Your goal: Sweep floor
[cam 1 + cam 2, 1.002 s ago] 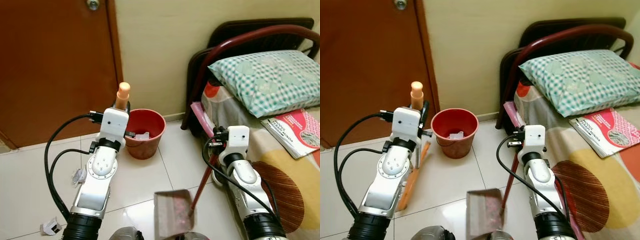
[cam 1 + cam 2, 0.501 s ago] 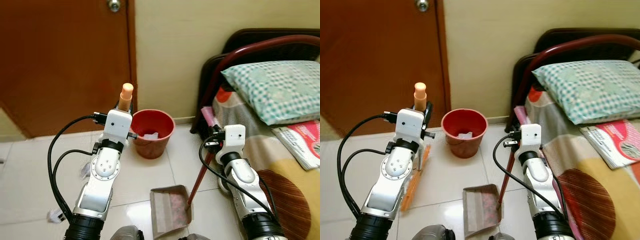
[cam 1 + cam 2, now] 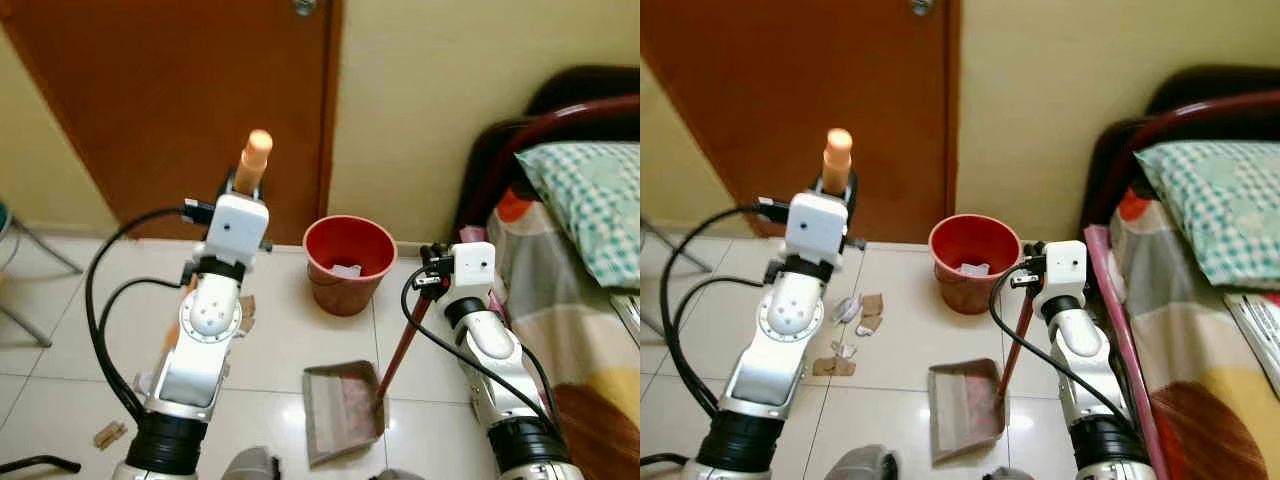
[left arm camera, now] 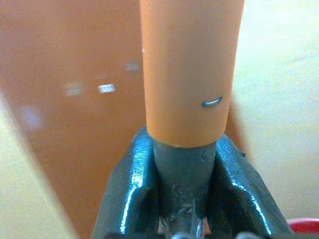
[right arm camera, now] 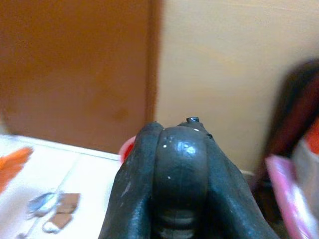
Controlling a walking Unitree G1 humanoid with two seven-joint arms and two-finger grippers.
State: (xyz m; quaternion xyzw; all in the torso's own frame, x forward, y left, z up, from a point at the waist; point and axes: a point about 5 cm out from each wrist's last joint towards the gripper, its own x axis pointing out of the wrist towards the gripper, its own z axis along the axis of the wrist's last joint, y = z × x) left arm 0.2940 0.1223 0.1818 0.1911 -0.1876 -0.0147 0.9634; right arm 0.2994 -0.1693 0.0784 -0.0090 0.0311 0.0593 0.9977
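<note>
— Right, what have my grippers got hold of?

— My left gripper (image 4: 183, 199) has its two black fingers (image 4: 130, 189) closed tight around the orange broom handle (image 4: 187, 69), gripping the dark neck just under the orange sleeve. From the head camera the handle's top (image 3: 837, 150) stands upright above the left wrist, in front of the brown door (image 3: 790, 90).

— And the right?

— My right gripper (image 5: 172, 174) is clamped on the rounded black end of the dustpan's red handle (image 3: 1015, 340). That handle slants down from the wrist to the dustpan (image 3: 965, 410), which rests on the white tiled floor (image 3: 890, 340) between my two arms.

— Where's the rubbish?

— Scraps of paper and cardboard (image 3: 858, 318) lie on the tiles just beside my left arm, and another bit (image 3: 108, 435) sits near the floor's lower left. A red bucket (image 3: 973, 262) stands against the wall beside the door, some paper inside it. The bed (image 3: 1200, 330) with its checked pillow (image 3: 1220, 205) runs along my right.
</note>
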